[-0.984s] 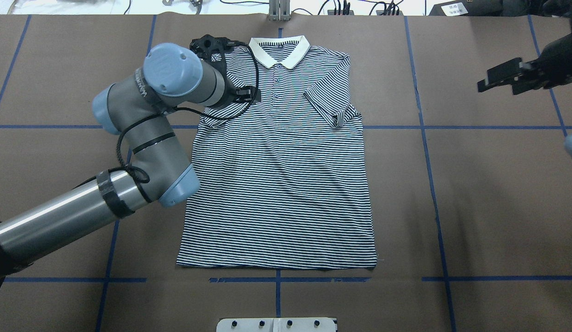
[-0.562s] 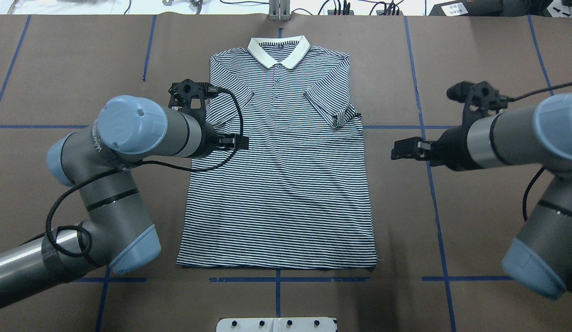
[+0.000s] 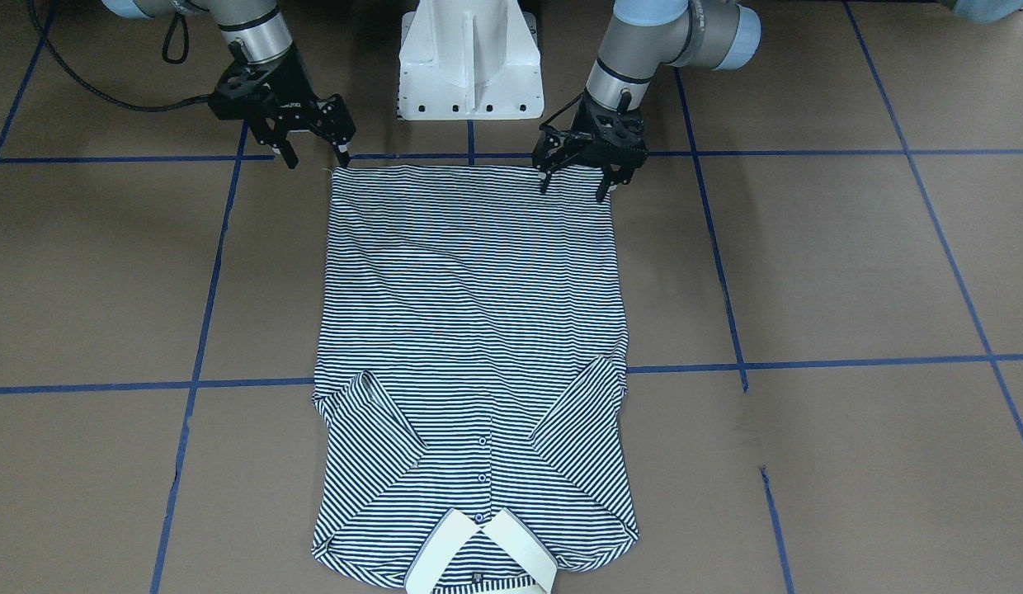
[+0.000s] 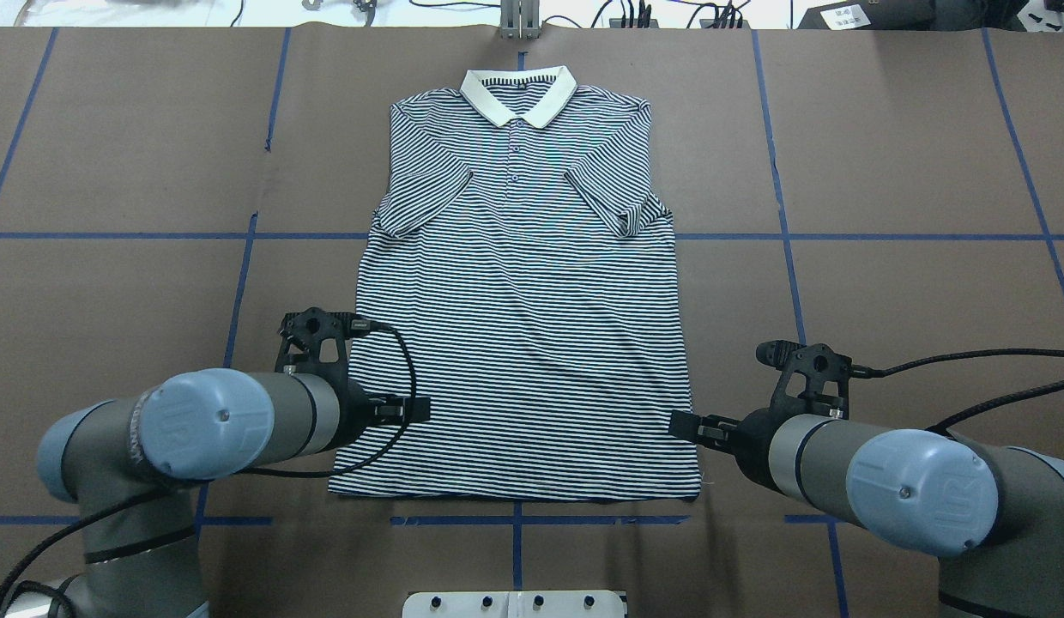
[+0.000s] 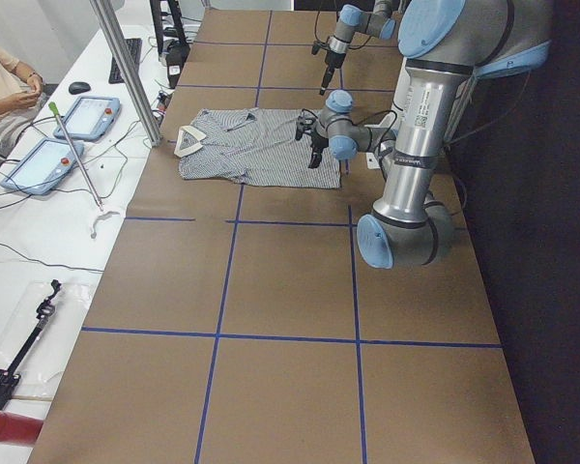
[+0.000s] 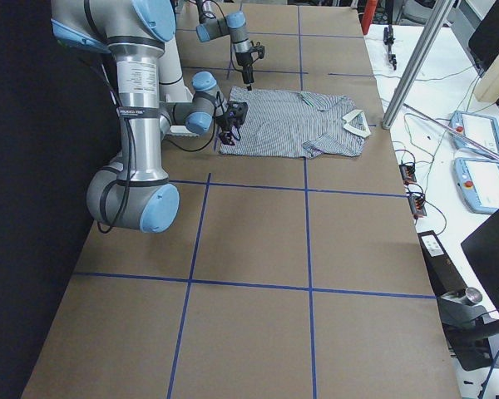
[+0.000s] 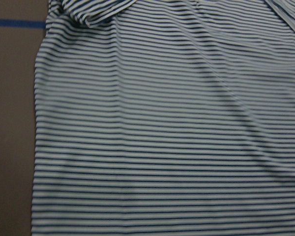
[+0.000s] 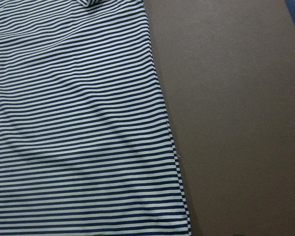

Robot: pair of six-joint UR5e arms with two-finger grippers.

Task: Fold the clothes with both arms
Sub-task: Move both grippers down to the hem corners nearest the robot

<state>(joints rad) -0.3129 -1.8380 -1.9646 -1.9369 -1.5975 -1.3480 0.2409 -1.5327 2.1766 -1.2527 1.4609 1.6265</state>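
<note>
The striped polo shirt (image 4: 523,326) lies flat, front up, with both sleeves folded in. Its cream collar (image 4: 519,94) is at the far end and its hem is toward the robot's base. In the front-facing view my left gripper (image 3: 573,186) is open and points down over the hem corner on that view's right. My right gripper (image 3: 318,157) is open at the other hem corner, with one finger off the cloth. Neither holds anything. The left wrist view shows the shirt and some of the taped brown paper beside it. The right wrist view shows the shirt (image 8: 78,123), its edge and the taped brown paper beside it. No fingers show in either.
Brown paper with blue tape lines (image 4: 789,237) covers the table. The white pedestal base (image 3: 470,58) stands just behind the hem. A metal post (image 5: 126,68), tablets (image 5: 48,159) and other gear are on the operators' bench beyond the collar end.
Both arms have swung back from the shirt's upper part to the hem end near the base. The left came from the shoulder and sleeve, the right from the far right.
</note>
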